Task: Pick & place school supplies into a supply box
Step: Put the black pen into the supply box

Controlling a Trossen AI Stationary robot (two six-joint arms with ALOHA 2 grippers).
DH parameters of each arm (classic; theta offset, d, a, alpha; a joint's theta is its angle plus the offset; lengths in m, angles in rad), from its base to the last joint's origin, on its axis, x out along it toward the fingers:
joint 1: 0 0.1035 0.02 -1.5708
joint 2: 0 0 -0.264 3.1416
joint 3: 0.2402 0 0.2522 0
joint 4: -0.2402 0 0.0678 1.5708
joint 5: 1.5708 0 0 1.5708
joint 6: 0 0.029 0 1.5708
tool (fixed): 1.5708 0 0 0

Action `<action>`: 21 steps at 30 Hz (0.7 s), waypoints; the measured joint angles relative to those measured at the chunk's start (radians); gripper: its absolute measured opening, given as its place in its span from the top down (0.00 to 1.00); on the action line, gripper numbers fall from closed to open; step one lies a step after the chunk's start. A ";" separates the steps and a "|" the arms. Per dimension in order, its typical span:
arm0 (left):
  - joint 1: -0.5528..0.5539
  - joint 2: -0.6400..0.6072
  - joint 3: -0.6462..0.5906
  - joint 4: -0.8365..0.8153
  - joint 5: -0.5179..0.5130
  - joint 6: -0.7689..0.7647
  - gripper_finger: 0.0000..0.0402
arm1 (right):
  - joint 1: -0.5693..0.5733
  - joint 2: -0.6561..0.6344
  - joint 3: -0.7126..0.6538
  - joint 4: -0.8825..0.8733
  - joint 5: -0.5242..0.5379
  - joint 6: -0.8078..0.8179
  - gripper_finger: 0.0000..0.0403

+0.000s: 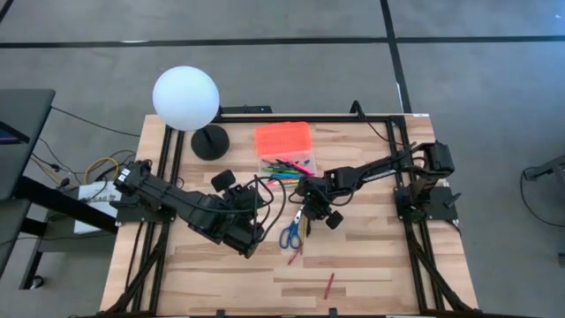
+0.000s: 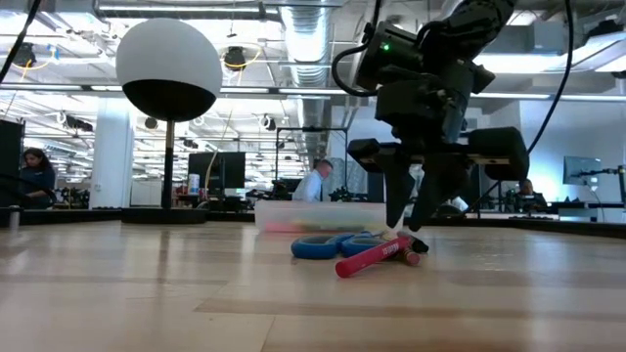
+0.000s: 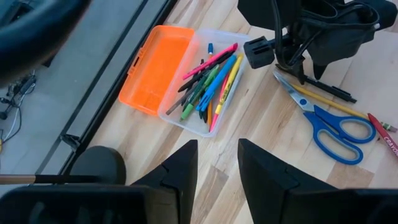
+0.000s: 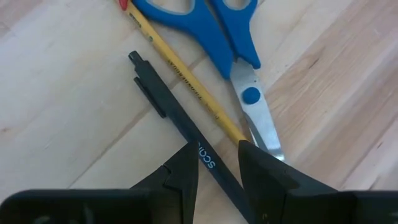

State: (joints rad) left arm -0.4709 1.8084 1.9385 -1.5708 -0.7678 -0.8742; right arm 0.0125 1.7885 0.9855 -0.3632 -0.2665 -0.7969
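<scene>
Right gripper is straddling the black pen, fingers set narrow on either side of its barrel, apparently closing on it though the pen is lying flat on the table. The pen's long axis is running diagonally through the finger gap, parallel to the yellow pencil just beside it. The scissors are lying beside the pencil, on its far side from the pen. The supply box is sitting open, near the scissors, lid swung back, several pens inside. Right arm is pointing steeply down over the pen, clearly the nearer arm. Left gripper is hovering on the scissors' other side, fingers narrowly apart, holding nothing. A red pencil is lying well apart from the scissors.
</scene>
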 joint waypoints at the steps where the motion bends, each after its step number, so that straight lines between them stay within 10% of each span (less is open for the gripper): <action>1: 0.000 0.000 0.000 0.000 0.000 0.000 0.73 | 0.000 0.000 0.000 -0.003 -0.001 -0.007 0.73; 21: 0.000 0.000 0.000 0.000 0.000 0.011 0.73 | 0.015 0.066 0.005 -0.022 0.002 -0.012 0.73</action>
State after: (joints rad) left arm -0.4706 1.8084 1.9385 -1.5707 -0.7682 -0.8628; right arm 0.0277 1.8547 0.9909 -0.3851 -0.2646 -0.8088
